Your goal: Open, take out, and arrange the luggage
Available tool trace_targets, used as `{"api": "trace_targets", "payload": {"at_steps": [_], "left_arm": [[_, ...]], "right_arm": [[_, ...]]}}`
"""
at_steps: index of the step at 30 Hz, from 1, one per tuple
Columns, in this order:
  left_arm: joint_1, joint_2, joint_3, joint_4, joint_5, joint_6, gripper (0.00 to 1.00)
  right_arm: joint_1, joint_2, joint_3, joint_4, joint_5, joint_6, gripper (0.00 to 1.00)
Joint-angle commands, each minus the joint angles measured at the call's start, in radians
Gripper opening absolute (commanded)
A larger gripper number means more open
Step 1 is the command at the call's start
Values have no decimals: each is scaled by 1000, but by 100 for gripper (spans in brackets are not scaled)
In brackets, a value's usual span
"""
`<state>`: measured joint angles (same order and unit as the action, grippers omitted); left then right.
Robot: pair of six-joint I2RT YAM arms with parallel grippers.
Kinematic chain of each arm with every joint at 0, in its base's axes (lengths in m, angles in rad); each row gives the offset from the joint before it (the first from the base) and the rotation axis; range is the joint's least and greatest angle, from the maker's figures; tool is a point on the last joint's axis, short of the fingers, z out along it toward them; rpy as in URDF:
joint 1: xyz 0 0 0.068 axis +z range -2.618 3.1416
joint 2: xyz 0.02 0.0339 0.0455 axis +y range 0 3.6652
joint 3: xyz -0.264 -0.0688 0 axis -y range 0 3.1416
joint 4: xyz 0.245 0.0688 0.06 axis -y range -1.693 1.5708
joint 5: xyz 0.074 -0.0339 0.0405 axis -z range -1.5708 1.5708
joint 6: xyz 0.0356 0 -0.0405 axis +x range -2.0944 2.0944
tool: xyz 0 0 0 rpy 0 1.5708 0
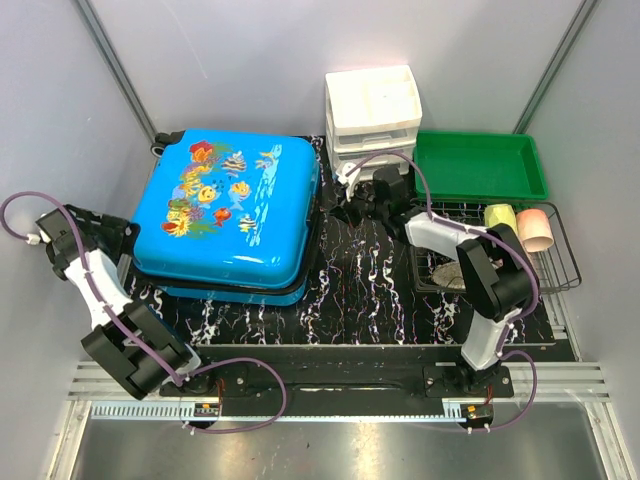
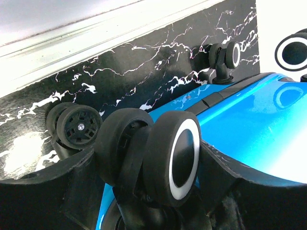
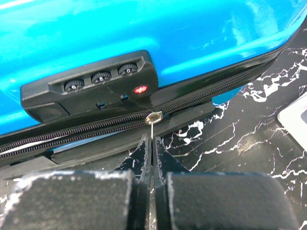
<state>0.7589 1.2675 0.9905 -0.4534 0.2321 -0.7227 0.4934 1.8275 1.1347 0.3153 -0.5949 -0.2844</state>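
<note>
1. The luggage (image 1: 235, 215) is pictured lying flat and partly unzipped, printed lid upward, at the left of the black marbled mat (image 1: 360, 290).
2. The left gripper (image 2: 148, 167) is positioned at the wheel end, its fingers spread on either side of a double caster wheel (image 2: 172, 158). The wheel appears clamped.
3. The right gripper (image 3: 151, 143) is pressed together, with the zip pull (image 3: 153, 118) pinched at its tips, just below the combination lock (image 3: 91, 84).
</note>
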Motion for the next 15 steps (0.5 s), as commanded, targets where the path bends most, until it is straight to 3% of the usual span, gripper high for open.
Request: {"api": "trace_targets", "payload": {"at_steps": [1,3,15], "left_arm": [[-41,36,28,-71,85,133,13],[-40,33,40,-126,66,207,0],[28,53,132,-349,15,614,0]], "right_arm": [[-15,-103,-53,-19,-52,-21,0],[-9,-134,-88,-28,-57,-24,0],[112,-356,-337,-59,-74,8,0]]}}
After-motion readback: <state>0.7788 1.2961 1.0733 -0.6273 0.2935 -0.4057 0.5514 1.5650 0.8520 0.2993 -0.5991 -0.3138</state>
